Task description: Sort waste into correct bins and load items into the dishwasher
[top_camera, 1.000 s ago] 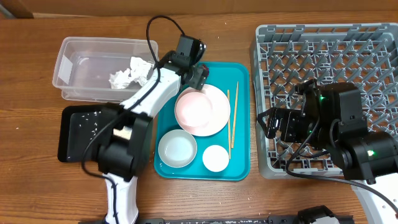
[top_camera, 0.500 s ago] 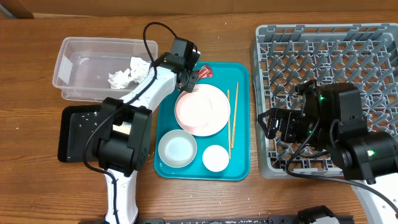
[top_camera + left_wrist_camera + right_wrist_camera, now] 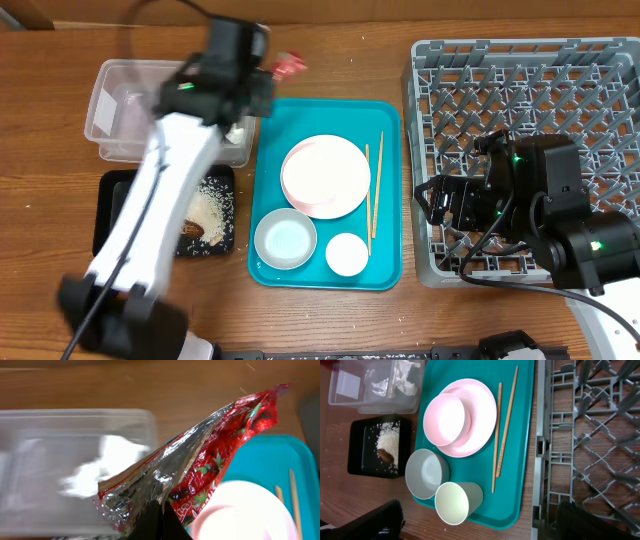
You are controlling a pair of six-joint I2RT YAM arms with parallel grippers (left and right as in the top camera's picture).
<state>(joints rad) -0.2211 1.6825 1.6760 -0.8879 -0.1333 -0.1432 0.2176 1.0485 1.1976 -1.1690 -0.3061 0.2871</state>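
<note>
The left arm stretches up and far over the tub's right end. The left fingers are clamped on the red wrapper, aloft just beyond the teal tray's far-left corner. The right arm hovers high over the rack's left side, right fingers wide apart.

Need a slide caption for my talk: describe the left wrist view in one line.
Left gripper, jaws shut on the red wrapper, with clear tub, napkin and pink plate blurred beyond.
</note>
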